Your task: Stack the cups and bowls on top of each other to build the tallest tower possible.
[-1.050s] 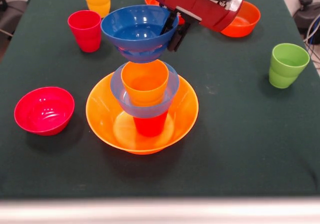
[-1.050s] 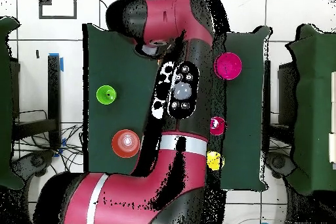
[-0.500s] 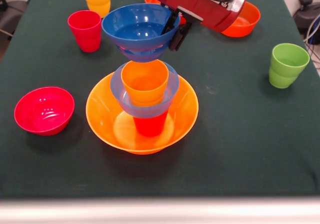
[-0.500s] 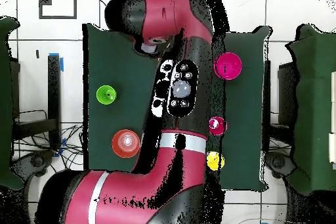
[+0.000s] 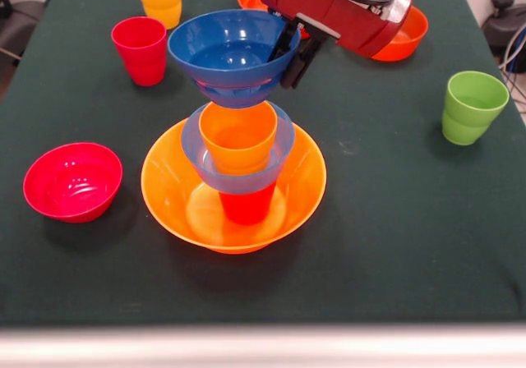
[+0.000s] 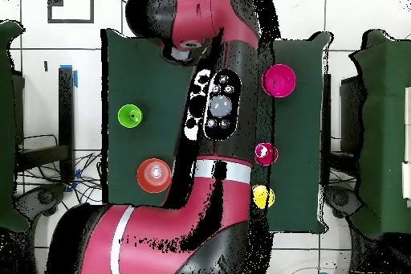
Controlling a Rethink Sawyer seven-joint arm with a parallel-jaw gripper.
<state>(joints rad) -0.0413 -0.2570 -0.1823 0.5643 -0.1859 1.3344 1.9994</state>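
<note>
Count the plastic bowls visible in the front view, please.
6: large orange bowl at the base, light blue bowl above, dark blue bowl gripped, magenta bowl left, two red-orange bowls behind. Others may be hidden.

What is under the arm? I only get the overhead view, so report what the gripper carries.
Observer: The gripper pinches the rim of a glossy dark blue plastic bowl.
Operator: Tell me where it sits against the tower.
Observer: It hangs right above the orange plastic cup that tops the tower; contact I cannot tell.
Operator: List the tower's layers.
Observer: Wide orange bowl, red-orange cup, light blue bowl, then that orange cup.
</note>
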